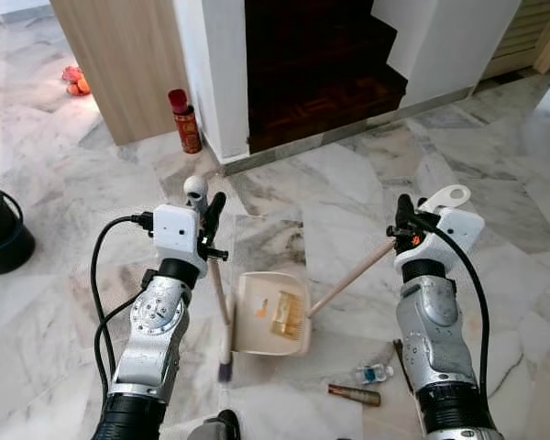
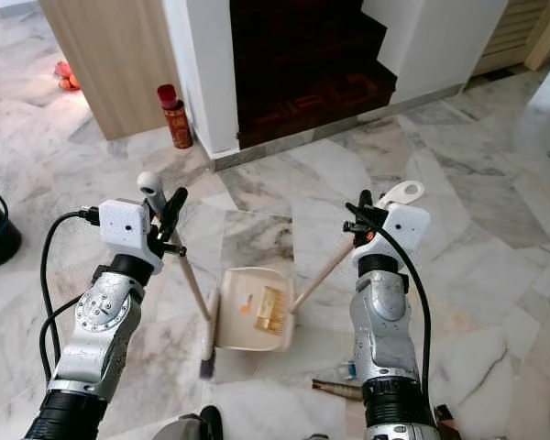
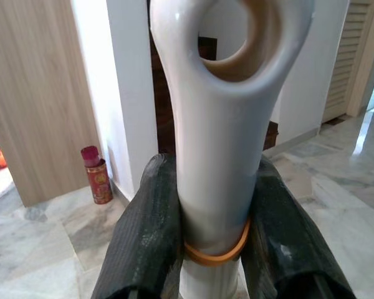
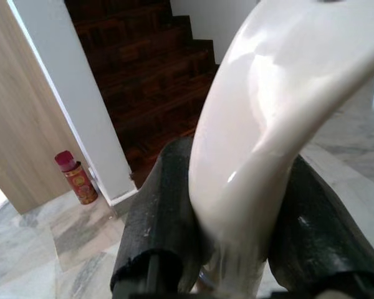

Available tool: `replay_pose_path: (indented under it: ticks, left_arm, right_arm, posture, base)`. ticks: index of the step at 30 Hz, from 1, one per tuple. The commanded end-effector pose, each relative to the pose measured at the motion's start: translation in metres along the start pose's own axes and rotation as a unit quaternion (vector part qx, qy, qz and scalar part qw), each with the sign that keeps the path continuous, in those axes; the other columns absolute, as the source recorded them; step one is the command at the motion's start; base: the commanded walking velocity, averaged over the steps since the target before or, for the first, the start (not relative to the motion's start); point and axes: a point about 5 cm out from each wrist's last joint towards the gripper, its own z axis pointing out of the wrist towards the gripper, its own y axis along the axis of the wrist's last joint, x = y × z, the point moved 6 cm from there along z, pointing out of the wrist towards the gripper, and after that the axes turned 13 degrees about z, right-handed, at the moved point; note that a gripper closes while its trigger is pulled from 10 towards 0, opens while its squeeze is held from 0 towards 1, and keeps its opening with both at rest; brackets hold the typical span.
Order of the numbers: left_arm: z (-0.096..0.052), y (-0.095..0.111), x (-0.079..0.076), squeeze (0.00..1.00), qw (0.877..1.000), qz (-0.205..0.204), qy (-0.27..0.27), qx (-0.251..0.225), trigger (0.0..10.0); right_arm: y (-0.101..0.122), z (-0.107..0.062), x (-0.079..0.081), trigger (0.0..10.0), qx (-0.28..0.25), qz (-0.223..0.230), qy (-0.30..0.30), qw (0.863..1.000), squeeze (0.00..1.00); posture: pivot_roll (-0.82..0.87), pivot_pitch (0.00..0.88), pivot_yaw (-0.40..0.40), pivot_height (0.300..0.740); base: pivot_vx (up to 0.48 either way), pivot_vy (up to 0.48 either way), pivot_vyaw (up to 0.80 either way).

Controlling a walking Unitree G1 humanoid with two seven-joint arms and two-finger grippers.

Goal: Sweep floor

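My left gripper (image 1: 211, 218) is shut on the white top of a broom handle (image 3: 219, 143), just above an orange band. The thin broom stick (image 1: 219, 291) slants down to its brush (image 1: 225, 365) just above the marble floor, at the left side of the dustpan. My right gripper (image 1: 404, 220) is shut on the white looped end (image 1: 449, 196) of the dustpan's long handle (image 1: 350, 277). The cream dustpan (image 1: 257, 337) is held off the floor between my arms. A yellowish piece of litter (image 1: 285, 316) and a small orange bit (image 1: 259, 312) lie inside it.
A small plastic bottle (image 1: 374, 373) and a brown tube (image 1: 354, 394) lie on the floor by my right arm. A red spray can (image 1: 185, 121) stands by the white wall, beside dark wooden stairs (image 1: 321, 82). A black bucket (image 1: 0, 231) sits far left.
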Motion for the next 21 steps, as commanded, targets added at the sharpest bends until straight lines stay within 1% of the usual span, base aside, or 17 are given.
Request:
replay_pose_path:
  ticks: [1,6,8,10,13,15,21]
  left_arm:
    - [0.0022,0.0114,0.0008,0.0,1.0,-0.001,0.001,-0.02,10.0]
    - [0.0018,0.0109,0.0001,0.0,1.0,-0.002,0.001,-0.019,10.0]
    - [0.0017,0.0107,0.0001,0.0,1.0,-0.001,0.001,-0.018,10.0]
    - [0.0018,0.0105,0.0004,0.0,1.0,-0.001,0.001,-0.017,10.0]
    - [0.0024,0.0101,0.0003,0.0,1.0,-0.001,0.0,-0.016,10.0]
    - [0.0025,0.01,0.0001,0.0,1.0,-0.001,0.0,-0.016,10.0]
    - [0.0028,0.0101,-0.0004,0.0,1.0,-0.002,0.0,-0.016,10.0]
  right_arm:
    - [0.0053,0.0011,0.0034,10.0,-0.008,0.016,0.002,1.0,0.0]
    - [0.0049,0.0006,0.0032,10.0,-0.008,0.013,0.002,1.0,0.0]
    - [0.0042,0.0005,0.004,10.0,-0.005,0.001,0.004,1.0,0.0]
    - [0.0058,0.0004,0.0067,10.0,-0.009,0.002,0.01,1.0,0.0]
    - [0.006,0.001,0.0086,10.0,-0.009,0.009,0.013,1.0,0.0]
    - [0.0051,0.0012,0.0074,10.0,-0.006,0.021,0.008,1.0,0.0]
    - [0.0055,0.0016,0.008,10.0,-0.005,0.016,0.012,1.0,0.0]
  posture:
    - [0.04,0.177,-0.029,0.74]
    - [0.04,0.183,-0.029,0.74]
    - [0.04,0.188,-0.028,0.74]
    - [0.04,0.189,-0.027,0.74]
    - [0.04,0.191,-0.027,0.74]
    - [0.04,0.191,-0.027,0.74]
    - [0.04,0.192,-0.028,0.74]
  base:
    - [0.0,0.0,0.0]
    - [0.0,0.256,0.0]
    - [0.0,0.261,0.0]
    - [0.0,0.259,0.52]
    - [0.0,0.259,0.8]
    - [0.0,0.262,0.0]
    - [0.0,0.261,0.0]
